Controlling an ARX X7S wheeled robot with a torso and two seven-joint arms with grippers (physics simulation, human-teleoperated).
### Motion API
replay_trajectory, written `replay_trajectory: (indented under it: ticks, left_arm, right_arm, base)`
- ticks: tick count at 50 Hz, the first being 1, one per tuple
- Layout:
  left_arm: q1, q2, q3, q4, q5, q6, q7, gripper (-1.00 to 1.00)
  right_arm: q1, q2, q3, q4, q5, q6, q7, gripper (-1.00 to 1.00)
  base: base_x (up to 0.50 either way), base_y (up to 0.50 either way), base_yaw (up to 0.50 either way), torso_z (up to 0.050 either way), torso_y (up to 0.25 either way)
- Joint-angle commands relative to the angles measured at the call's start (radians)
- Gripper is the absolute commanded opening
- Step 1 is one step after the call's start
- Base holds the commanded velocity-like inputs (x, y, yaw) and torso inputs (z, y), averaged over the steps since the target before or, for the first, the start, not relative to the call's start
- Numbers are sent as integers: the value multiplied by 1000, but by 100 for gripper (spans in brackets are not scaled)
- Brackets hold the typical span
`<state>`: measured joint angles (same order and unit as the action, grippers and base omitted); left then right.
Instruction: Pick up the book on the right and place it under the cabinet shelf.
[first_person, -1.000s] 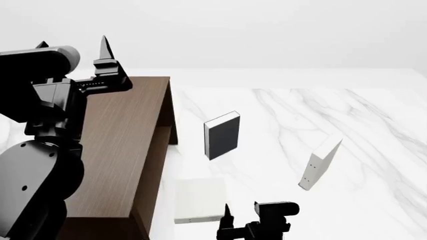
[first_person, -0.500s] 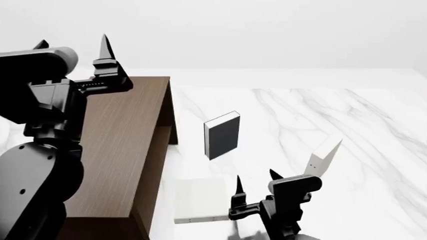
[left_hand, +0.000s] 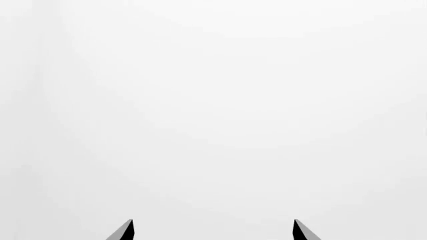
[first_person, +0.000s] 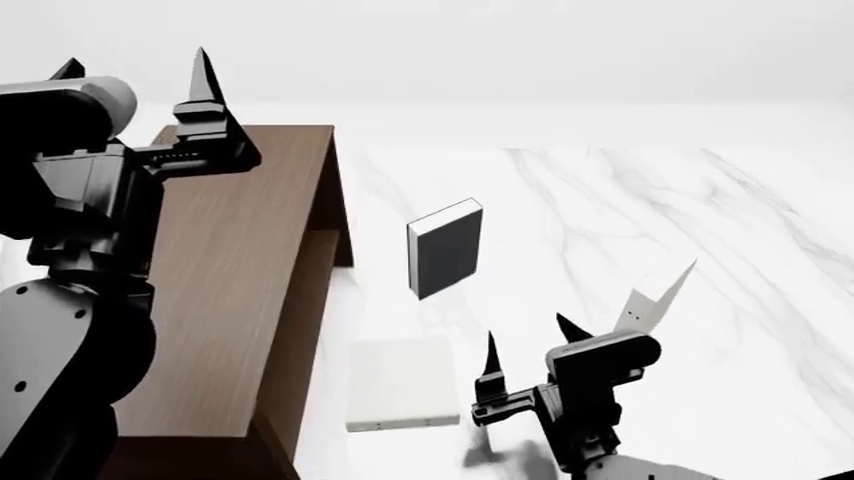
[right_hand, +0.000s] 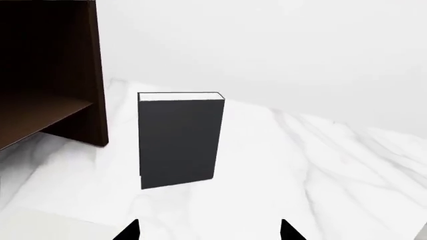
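Two dark fingertips (left_hand: 127, 231) of the left gripper (left_hand: 212, 231) show in the left wrist view, spread wide, nothing between them, blank white beyond.

Head view: left gripper (first_person: 134, 80) raised above the cabinet shelf (first_person: 227, 290), spread, empty. Right gripper (first_person: 531, 345) spread, empty, low over the marble table (first_person: 747, 230). The book (first_person: 654, 300) stands on edge well right of the cabinet, long axis near upright, leaning; gripper just beside it, apart. Second white book (first_person: 400, 385) lies flat by the cabinet.

Right wrist view: right gripper (right_hand: 208, 230) tips apart, facing the upright black book (right_hand: 179, 142) beside the cabinet.

right gripper (first_person: 531, 350) hides the book's (first_person: 659, 299) lower part.
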<state>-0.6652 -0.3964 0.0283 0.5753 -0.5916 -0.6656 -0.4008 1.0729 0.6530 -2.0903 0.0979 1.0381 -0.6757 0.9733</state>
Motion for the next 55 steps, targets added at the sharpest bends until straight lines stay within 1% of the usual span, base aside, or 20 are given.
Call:
replay_trajectory:
  ticks: [1,10,33,37,47,55]
  left_arm:
    - [-38,-10,-6,32,-28,-39,-16,100]
    - [-73,-22,-15,71,-64,-84,-35,100]
    - [-107,-36,-35,103,-107,-119,-58,100]
    - [-142,-46,-45,111,-133,-154,-70,100]
    - [-278,-76,-85,146,-266,-299,-118,100]
    - [-309,-82,-99,150,-308,-331,-133,100]
  right_arm:
    - [28,25,6,-14,-9,22,10,100]
    - [46,38,16,-18,-8,32,7,100]
    - [10,23,37,19,-1,19,-22,100]
    - [2,19,42,31,6,17,-32,100]
    - [-24,-1,55,78,28,7,-67,100]
    - [-34,-6,63,98,37,7,-84,100]
  base:
    - [0,0,0,0,-100]
    - [0,0,0,0,-103]
    - [0,0,0,0,-99]
    - [0,0,0,0,0]
    - [0,0,0,0,0]
    - [0,0,0,0,0]
